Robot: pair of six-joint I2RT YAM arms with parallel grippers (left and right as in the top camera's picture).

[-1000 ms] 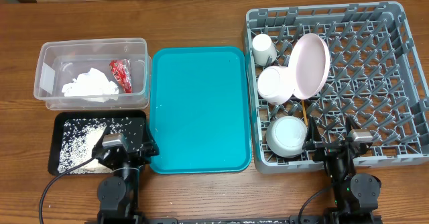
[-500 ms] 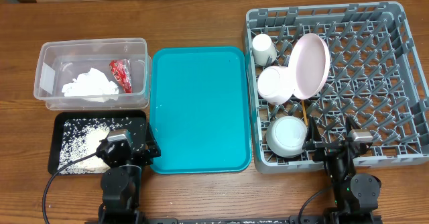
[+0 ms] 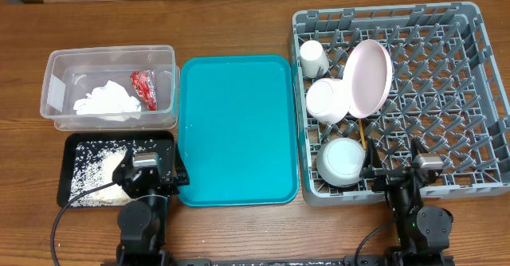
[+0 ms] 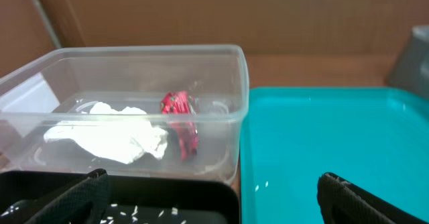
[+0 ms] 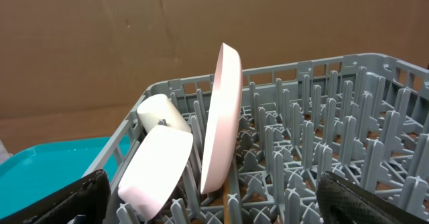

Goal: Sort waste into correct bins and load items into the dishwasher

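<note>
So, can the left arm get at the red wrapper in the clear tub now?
Probably yes. The tub is open on top, the wrapper lies uncovered beside the tissue, and the left gripper is open and empty. Only the tub's near wall stands between them.

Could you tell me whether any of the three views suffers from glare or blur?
Overhead: evenly lit and sharp, only faint glints on the teal tray. Left wrist: the clear tub wall shows soft reflections, left fingers blurred. Right wrist: pink plate crisp, right fingers soft.
</note>
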